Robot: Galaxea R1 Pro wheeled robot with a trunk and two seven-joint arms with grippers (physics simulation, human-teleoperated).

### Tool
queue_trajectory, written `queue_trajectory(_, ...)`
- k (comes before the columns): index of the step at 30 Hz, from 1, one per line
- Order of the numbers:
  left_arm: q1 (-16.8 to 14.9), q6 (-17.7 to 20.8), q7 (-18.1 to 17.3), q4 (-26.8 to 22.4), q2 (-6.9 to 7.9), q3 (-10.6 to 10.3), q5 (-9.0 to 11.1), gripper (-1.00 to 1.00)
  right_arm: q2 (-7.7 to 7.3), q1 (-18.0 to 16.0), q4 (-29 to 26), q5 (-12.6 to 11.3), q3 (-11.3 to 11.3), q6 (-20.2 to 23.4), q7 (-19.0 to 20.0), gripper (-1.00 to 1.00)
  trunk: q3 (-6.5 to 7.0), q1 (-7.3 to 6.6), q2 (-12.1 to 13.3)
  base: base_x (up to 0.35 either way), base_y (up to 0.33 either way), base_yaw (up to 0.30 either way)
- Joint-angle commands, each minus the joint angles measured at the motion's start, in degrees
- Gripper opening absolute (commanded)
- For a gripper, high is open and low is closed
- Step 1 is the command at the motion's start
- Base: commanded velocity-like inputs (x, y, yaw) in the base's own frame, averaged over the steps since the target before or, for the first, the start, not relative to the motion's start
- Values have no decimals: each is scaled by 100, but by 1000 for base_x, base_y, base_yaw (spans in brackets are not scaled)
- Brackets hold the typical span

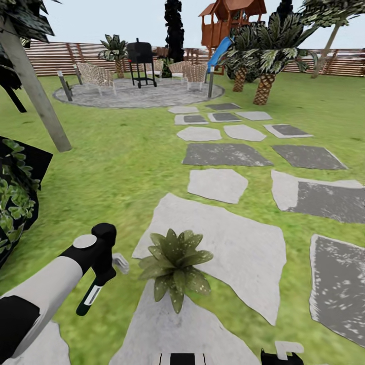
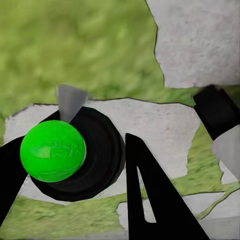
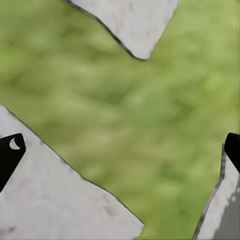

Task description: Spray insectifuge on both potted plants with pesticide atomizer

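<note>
In the left wrist view, the left gripper (image 2: pixel 75 170) has its two black fingers (image 2: pixel 150 200) closed around the pesticide atomizer (image 2: pixel 75 155), seen from above: a bright green round cap sits on a black disc-shaped body, with a grey cone-shaped nozzle poking out past the cap. One finger presses the atomizer on each side. Beneath it lie a pale stepping stone and grass.

In the head view, the left gripper (image 1: pixel 104 268) hangs over the lawn (image 1: pixel 116 162) beside the near stepping stone (image 1: pixel 238 248), the atomizer's grey nozzle (image 1: pixel 120 262) pointing toward the potted plant (image 1: pixel 176 263). That plant, a low rosette of broad pointed leaves, sits just beside the nozzle at the near edge of the stone.

The right gripper (image 3: pixel 120 150) has its fingers spread wide with nothing between them, above grass and pale stone slabs.

Farther off, more stepping stones lead to a round paved patio (image 1: pixel 137 96) with a black grill (image 1: pixel 140 61), palms and a slatted fence (image 1: pixel 56 56).
</note>
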Motion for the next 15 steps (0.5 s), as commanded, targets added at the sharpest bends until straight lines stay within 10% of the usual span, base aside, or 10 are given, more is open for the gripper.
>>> queue_trajectory(1,1,61,-52,3,-9,-34,-32,-100,0,-3,0,-43,48,-13,-18,100,-5,1,-2,203,198,-246)
queue_trajectory(15,401,132,544,29,-76,19,43,-100,-8,-3,7,-38,60,-13,-13,100,-5,1,-2,26,18,-208)
